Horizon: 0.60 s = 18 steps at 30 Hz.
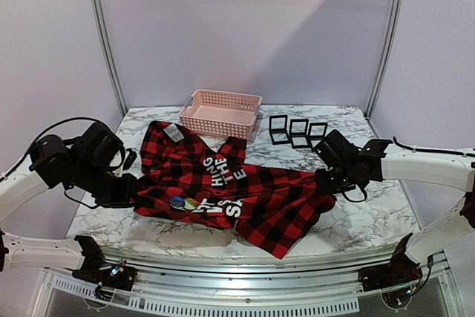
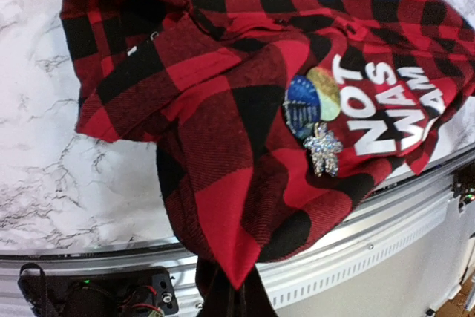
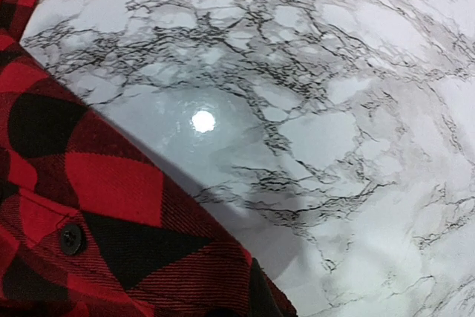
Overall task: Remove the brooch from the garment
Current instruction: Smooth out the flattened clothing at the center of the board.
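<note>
Both my grippers clamped on the garment, brooch facing up near the front edge

The marble table [image 1: 356, 220] carries everything; the garment [image 1: 245, 198] sprawls crumpled across its middle, red-and-black plaid with white lettering up; behind it sits the pink basket [image 1: 215, 125], and to its right the black frames [image 1: 298, 133] stand in a row; my left gripper [image 1: 132, 189] is pinched tight on the garment's left edge, the cloth tapering down into my closed jaws in the left wrist view; my right gripper [image 1: 326, 182] is closed all the way on the garment's right edge, plaid running into the bottom of its wrist view; a white label [image 1: 173, 133] lies on the far left fold; a round blue-and-green badge [image 2: 312, 98] sits beside the lettering; the brooch [image 2: 324, 150], silvery and sparkly, is on the cloth just below that badge, touching it; a black button [image 3: 71, 237] shows by my right gripper.
</note>
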Each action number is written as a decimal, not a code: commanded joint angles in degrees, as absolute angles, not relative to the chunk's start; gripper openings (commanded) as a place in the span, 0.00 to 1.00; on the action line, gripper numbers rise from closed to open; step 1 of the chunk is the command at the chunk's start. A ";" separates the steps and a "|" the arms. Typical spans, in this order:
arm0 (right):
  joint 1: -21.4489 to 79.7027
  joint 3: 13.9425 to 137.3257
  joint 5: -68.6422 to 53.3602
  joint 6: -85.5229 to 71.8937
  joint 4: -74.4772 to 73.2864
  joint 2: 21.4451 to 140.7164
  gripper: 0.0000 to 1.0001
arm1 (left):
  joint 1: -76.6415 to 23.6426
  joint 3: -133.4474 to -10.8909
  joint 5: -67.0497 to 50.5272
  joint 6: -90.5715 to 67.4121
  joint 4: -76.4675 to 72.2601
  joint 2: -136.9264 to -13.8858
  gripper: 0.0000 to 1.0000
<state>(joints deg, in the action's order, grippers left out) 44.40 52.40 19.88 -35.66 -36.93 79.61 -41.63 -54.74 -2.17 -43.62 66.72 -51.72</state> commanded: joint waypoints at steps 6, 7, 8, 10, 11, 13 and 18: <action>41.97 54.84 26.29 -35.09 -39.33 81.91 0.00 | -40.69 -56.26 -0.23 -38.34 81.44 -53.27 0.00; 41.93 55.23 26.76 -34.98 -39.17 82.31 0.00 | -40.69 -56.46 0.70 -37.86 82.20 -53.57 0.00; 41.89 55.58 27.23 -34.87 -38.98 82.99 0.00 | -40.69 -56.62 2.25 -37.49 82.88 -53.79 0.00; 41.81 56.45 28.29 -34.81 -38.63 84.03 0.00 | -40.69 -56.55 3.94 -36.89 83.66 -54.22 0.00; 41.63 56.90 28.39 -34.48 -38.37 84.74 0.00 | -40.69 -56.33 4.66 -36.82 83.77 -54.41 0.00; 41.56 58.22 28.11 -34.14 -38.03 85.67 0.04 | -40.69 -55.71 3.49 -36.30 83.14 -54.73 0.05; 41.51 60.26 23.87 -33.25 -38.04 85.67 0.41 | -40.69 -57.25 0.45 -35.84 82.29 -54.80 0.58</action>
